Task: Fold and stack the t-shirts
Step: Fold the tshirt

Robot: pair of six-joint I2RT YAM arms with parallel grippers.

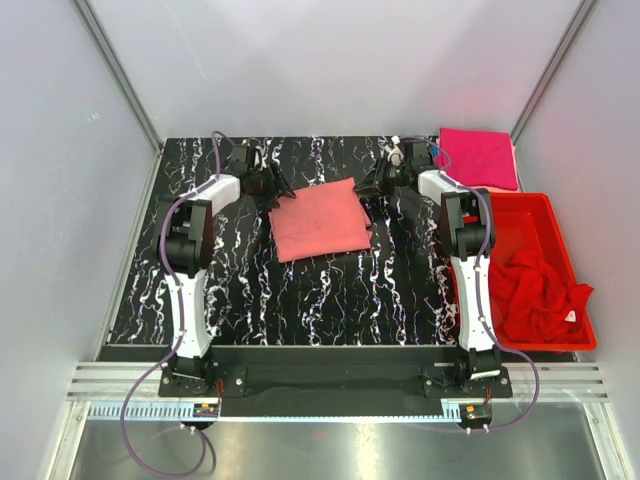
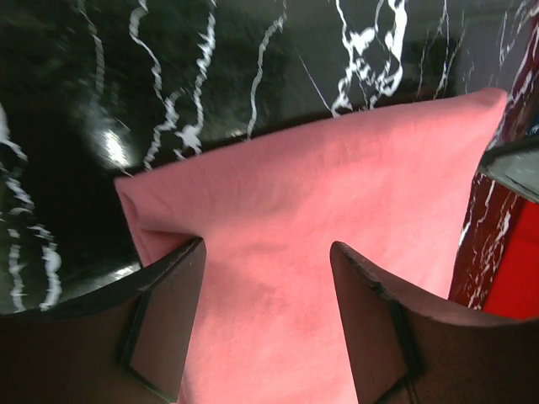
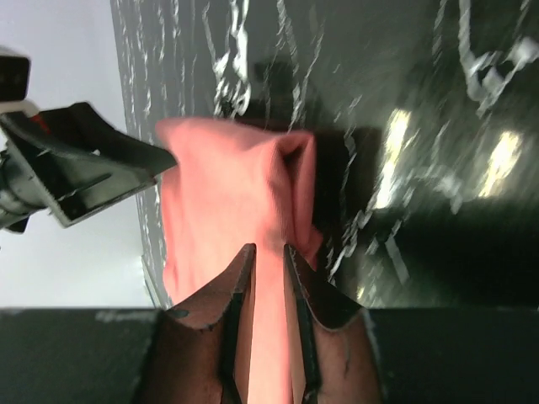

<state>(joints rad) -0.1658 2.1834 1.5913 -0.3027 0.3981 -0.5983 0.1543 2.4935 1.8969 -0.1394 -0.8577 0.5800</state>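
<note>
Your salmon-pink cotton tee (image 1: 320, 220) lies folded at the centre of the black marbled table (image 1: 240, 290), left gripper (image 2: 268, 252) spread over its far-left corner, right gripper (image 3: 268, 248) nearly closed at the other, grip unclear; folding looks done, so next carry it onto the folded magenta tee (image 1: 478, 157).
</note>
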